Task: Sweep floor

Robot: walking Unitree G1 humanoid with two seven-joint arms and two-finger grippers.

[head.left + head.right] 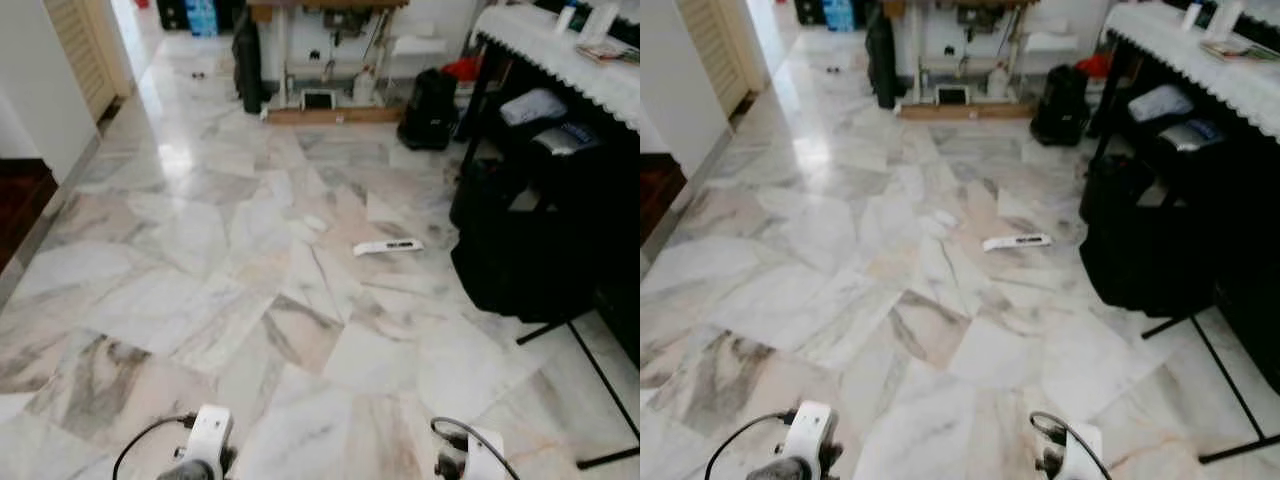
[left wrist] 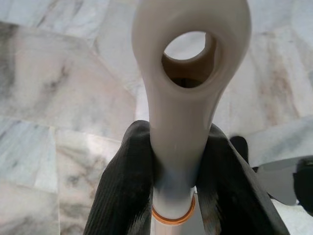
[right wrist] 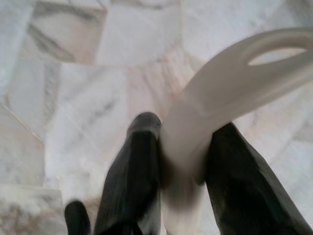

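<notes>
My left gripper [image 2: 177, 137] is shut on a white plastic handle [image 2: 178, 105] with a round hole at its end and an orange ring lower down. In my right gripper [image 3: 183, 134], also shut, is a second white handle [image 3: 230, 83] with a slotted loop. Both arms' white wrists [image 1: 205, 440] [image 1: 470, 455] sit low at the bottom of the eye views. Ahead on the marble floor [image 1: 200, 300] lie a flat white strip of litter [image 1: 388, 246] and a small white scrap [image 1: 314, 222].
At the right is a table with a lace cloth [image 1: 560, 50], with black bags [image 1: 520, 250] under it and thin black stand legs [image 1: 600, 380] on the floor. A black backpack [image 1: 428, 108] and a work table [image 1: 320, 60] stand at the back. A white wall [image 1: 40, 100] is on the left.
</notes>
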